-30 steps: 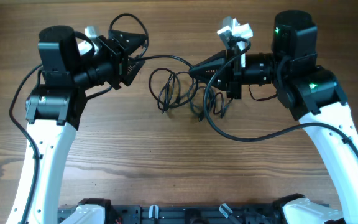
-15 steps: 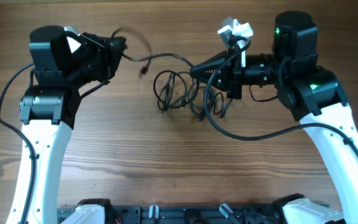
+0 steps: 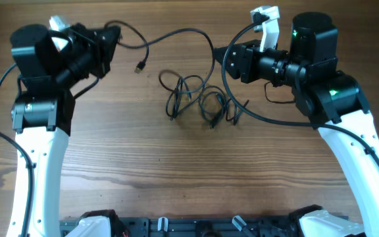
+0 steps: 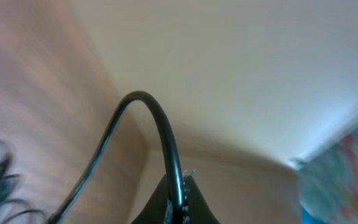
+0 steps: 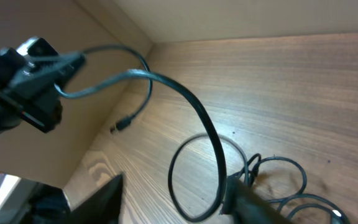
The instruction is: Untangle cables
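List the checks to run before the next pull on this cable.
1. Grip of left end effector on the cable: ok, pinched between its fingers.
2. Grip of right end effector on the cable: not ok; its fingers stand apart and the cable only runs past one of them.
3. Free plug apart from the tangle: ok.
4. Tangle loosened: not ok; loops lie crossed on the table.
5. Raised span free of the tangle: not ok; it runs past the right end effector down into the tangle.
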You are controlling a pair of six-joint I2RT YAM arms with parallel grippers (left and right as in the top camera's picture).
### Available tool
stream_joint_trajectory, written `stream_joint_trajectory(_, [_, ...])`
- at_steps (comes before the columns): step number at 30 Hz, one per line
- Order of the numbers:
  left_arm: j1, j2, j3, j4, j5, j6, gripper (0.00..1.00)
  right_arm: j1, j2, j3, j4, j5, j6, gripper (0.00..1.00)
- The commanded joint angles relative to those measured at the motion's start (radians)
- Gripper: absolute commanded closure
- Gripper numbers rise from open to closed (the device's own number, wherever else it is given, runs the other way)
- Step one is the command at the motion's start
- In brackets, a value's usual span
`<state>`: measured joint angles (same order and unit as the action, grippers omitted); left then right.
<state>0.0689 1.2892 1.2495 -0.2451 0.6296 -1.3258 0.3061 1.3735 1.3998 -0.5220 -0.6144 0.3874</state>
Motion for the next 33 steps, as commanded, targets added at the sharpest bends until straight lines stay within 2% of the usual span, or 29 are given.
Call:
stream_joint_trajectory(1, [0.008,-0.033,0.013,0.127,0.107,-0.143,0.96,0.001,-0.016,0.014,-0.010,0.007,0.066,0.35])
stream_joint_trajectory(4, [0.008,-0.044,0.013,0.309,0.098,-0.299,0.96,0.001,-0.016,0.014,-0.005,-0.067,0.082,0.33])
stream_joint_trajectory(6, [0.008,-0.044,0.013,0.325,0.055,-0.415,0.96,0.002,-0.016,0.014,-0.013,-0.067,0.053,0.33])
stream_joint_trajectory(11, [0.008,-0.044,0.013,0.325,0.023,-0.526,0.96,0.029,-0.016,0.014,-0.066,-0.087,-0.071,0.35])
stream_joint_trajectory(13, [0.008,-0.044,0.013,0.325,0.023,-0.568,0.96,0.089,-0.016,0.014,-0.042,-0.090,-0.130,0.36])
stream_joint_trajectory(18, [0.008,-0.044,0.013,0.324,0.024,-0.568,0.96,0.242,0.006,0.014,0.014,0.135,-0.079,0.42])
stream_joint_trajectory(21, [0.008,-0.044,0.013,0.324,0.024,-0.568,0.96,0.298,0.044,0.014,0.066,0.174,-0.061,0.48])
stream_joint_trajectory(24, [0.008,-0.044,0.013,0.323,0.024,-0.568,0.96,0.305,0.077,0.014,0.084,0.207,-0.026,0.64])
stream_joint_trajectory(28, [0.008,-0.044,0.013,0.286,0.024,-0.567,0.96,0.305,0.091,0.014,0.138,0.272,0.051,0.68])
stream_joint_trajectory(31, [0.008,-0.044,0.013,0.256,0.023,-0.567,0.96,0.305,0.089,0.014,0.143,0.350,0.149,0.65])
stream_joint_trajectory(32, [0.008,-0.044,0.013,0.251,0.016,-0.565,0.96,0.305,0.084,0.014,0.139,0.362,0.167,0.67])
stream_joint_trajectory(33, [0.008,-0.044,0.013,0.244,0.008,-0.563,0.96,0.305,0.075,0.014,0.137,0.377,0.181,0.77])
